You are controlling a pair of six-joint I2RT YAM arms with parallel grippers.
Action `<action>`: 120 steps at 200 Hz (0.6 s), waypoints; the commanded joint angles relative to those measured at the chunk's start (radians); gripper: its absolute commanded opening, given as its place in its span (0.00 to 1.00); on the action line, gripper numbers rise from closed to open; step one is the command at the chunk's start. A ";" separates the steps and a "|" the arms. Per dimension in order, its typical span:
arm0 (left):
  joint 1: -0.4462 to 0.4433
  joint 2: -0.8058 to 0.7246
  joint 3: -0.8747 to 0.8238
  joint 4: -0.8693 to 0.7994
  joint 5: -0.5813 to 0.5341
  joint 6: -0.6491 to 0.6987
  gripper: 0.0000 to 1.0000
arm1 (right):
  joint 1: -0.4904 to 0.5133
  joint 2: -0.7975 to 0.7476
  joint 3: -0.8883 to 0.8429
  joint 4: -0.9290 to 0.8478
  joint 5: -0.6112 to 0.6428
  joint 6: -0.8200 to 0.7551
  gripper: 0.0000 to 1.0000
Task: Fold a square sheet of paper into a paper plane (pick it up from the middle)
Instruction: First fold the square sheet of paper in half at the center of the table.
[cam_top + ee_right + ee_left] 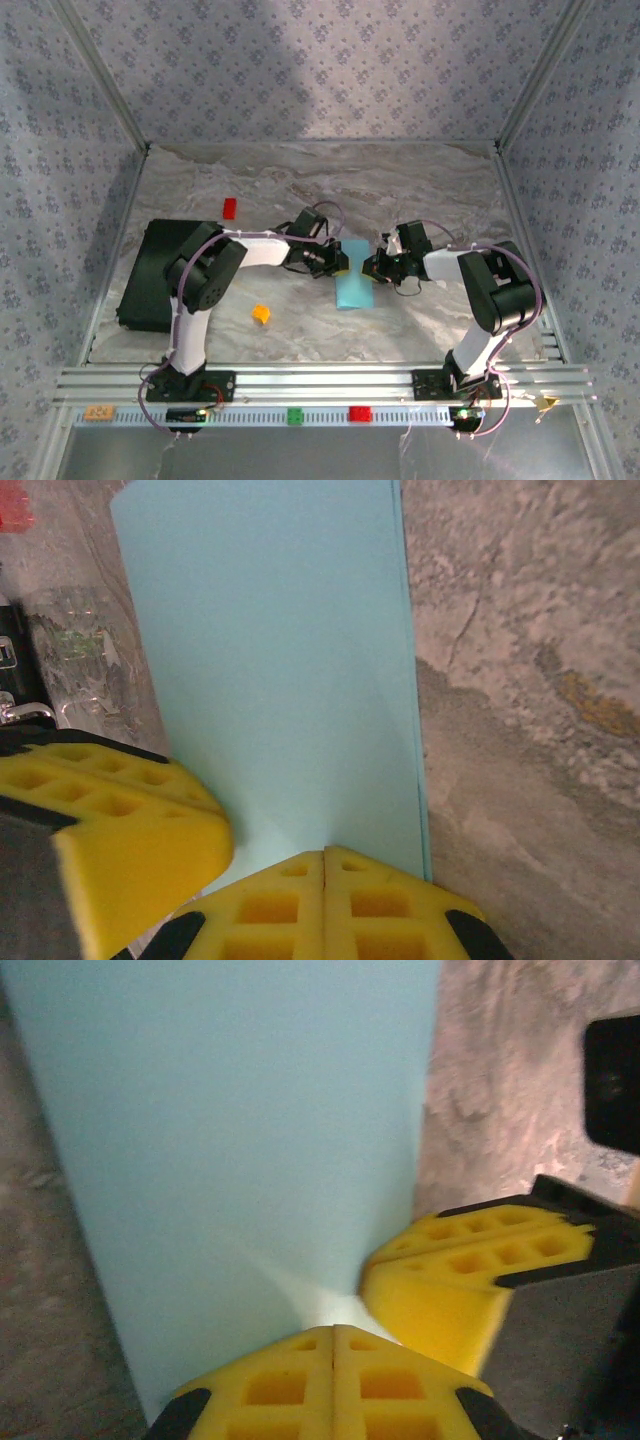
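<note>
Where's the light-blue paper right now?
In the top view the light-blue paper lies mid-table, between the left gripper and right gripper, with the orange block to its left.

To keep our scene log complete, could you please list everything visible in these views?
light-blue sheet of paper: one, cyan, a narrow rectangle at the table's centre
black rectangular slab: one, black, table's left side
small red block: one, red, on the table beyond the slab
small orange block: one, orange, beside the left arm
green block: one, green, front rail
red rail block: one, red, front rail
marbled table: one, grey-beige
left gripper: one, yellow fingers, shut, apparently pinching the paper's edge
right gripper: one, yellow fingers, shut, apparently pinching the paper too
</note>
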 commanded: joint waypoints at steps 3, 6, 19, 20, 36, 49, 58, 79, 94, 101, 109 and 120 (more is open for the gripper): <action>0.011 0.024 -0.019 -0.034 -0.034 0.060 0.00 | -0.004 0.053 -0.058 -0.131 0.145 -0.018 0.00; 0.011 0.027 -0.020 -0.041 -0.038 0.065 0.00 | -0.004 0.054 -0.058 -0.132 0.147 -0.018 0.00; 0.012 0.036 -0.022 -0.058 -0.050 0.083 0.00 | -0.004 0.054 -0.058 -0.134 0.148 -0.018 0.00; 0.012 0.036 -0.023 -0.059 -0.051 0.083 0.00 | -0.004 0.054 -0.058 -0.134 0.149 -0.018 0.00; 0.013 0.035 -0.026 -0.053 -0.052 0.081 0.00 | -0.004 0.052 -0.058 -0.135 0.153 -0.018 0.00; 0.012 0.024 -0.006 -0.067 -0.047 0.082 0.00 | -0.004 0.051 -0.057 -0.138 0.154 -0.020 0.00; 0.012 0.010 0.008 -0.072 -0.044 0.082 0.00 | -0.004 0.049 -0.056 -0.142 0.155 -0.022 0.00; 0.017 -0.014 0.057 -0.087 -0.030 0.082 0.00 | -0.004 0.048 -0.055 -0.146 0.157 -0.024 0.00; 0.020 -0.007 0.091 -0.095 -0.016 0.090 0.00 | -0.004 0.046 -0.054 -0.147 0.157 -0.027 0.00; 0.023 0.001 0.105 -0.100 -0.007 0.094 0.00 | -0.005 0.047 -0.054 -0.148 0.157 -0.026 0.00; 0.028 0.011 0.117 -0.106 -0.003 0.095 0.00 | -0.004 0.046 -0.054 -0.148 0.157 -0.027 0.00; 0.032 0.023 0.124 -0.105 0.002 0.096 0.00 | -0.004 0.045 -0.055 -0.150 0.161 -0.029 0.00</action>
